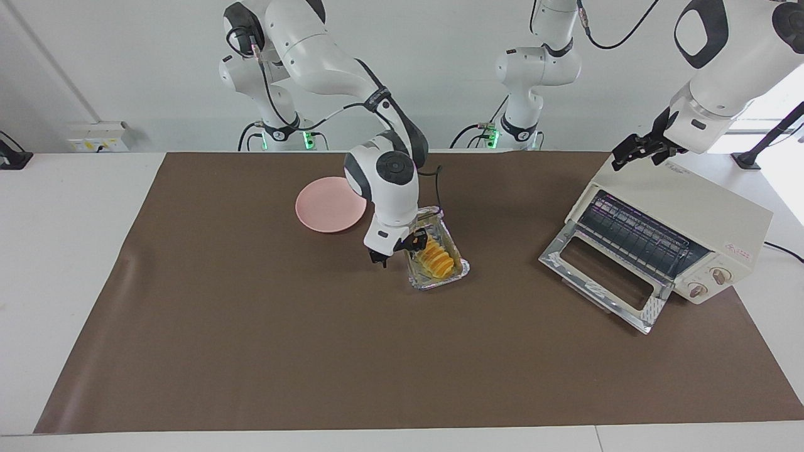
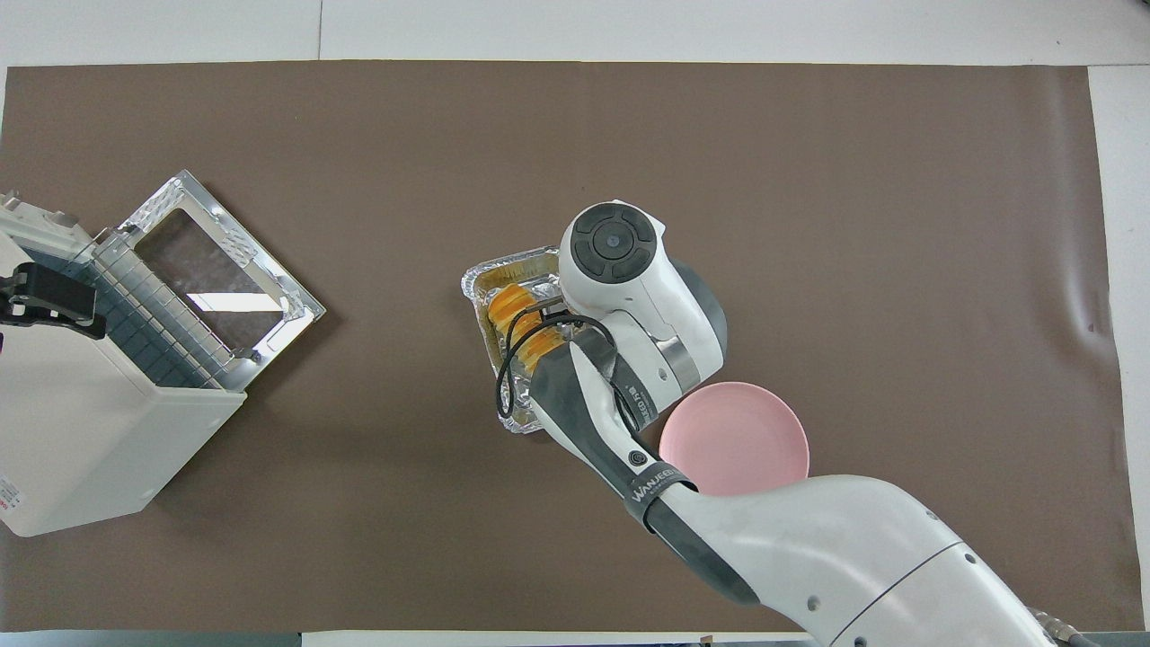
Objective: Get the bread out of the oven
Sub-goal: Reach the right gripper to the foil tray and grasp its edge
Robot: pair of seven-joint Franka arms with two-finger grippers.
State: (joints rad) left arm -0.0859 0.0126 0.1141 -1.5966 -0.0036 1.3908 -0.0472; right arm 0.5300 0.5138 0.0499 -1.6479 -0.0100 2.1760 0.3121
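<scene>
The bread (image 1: 438, 260) is a ridged golden loaf lying in a silver foil tray (image 1: 441, 282) on the brown mat, out of the oven (image 1: 684, 210). In the overhead view only one end of the bread (image 2: 508, 304) shows past the right arm. My right gripper (image 1: 399, 248) is down at the tray's long wall on the side toward the right arm's end. Its fingers are apart, one outside the tray on the mat and one inside against the bread. My left gripper (image 1: 628, 156) hangs open and empty over the oven's top corner.
The oven's glass door (image 1: 602, 277) lies dropped open onto the mat, and its wire rack is bare. A pink plate (image 1: 331, 204) sits beside the tray, nearer to the robots and toward the right arm's end. A brown mat (image 1: 251, 351) covers the table.
</scene>
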